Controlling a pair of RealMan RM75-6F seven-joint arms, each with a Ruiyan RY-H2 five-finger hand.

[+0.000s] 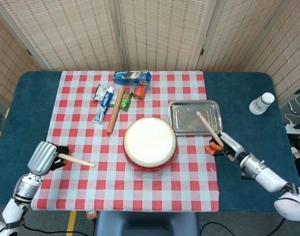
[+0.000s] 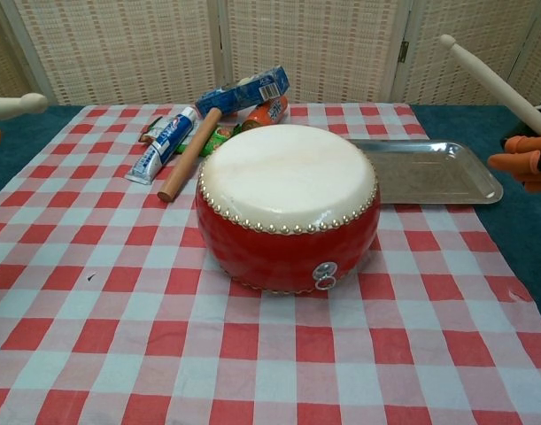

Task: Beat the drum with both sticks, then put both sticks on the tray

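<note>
Head view shows your left hand (image 1: 43, 158) at the near left edge of the checked cloth (image 1: 81, 137), wrapped around the left stick (image 1: 77, 160), whose free end points right toward the drum and sits well short of it. Further back on the cloth lie a toothpaste tube (image 1: 103, 103), a wooden rolling pin (image 1: 115, 110), a blue box (image 1: 132, 76) and a couple of small packets, all away from your working area.

The drum (image 1: 150, 143) stands in the middle of the cloth, skin up, with nothing touching it. The steel tray (image 1: 195, 117) lies just behind and to its right, and it looks bare.

Your right hand (image 1: 221, 145) is just off the cloth's right edge, near the tray's front corner, fingers clamped on the right stick (image 1: 208, 129). In the chest view that stick slants up and inward, raised clear above the table, its tip over the tray rather than the drum.

You appear to be in the beating step, with both sticks lifted and neither over the skin. The next move calls for bringing both tips inward above the drumhead, the left one across a wider gap, then striking down. Keep the right stick clear of the tray rim as you swing. Neither stick is on the tray yet.
</note>
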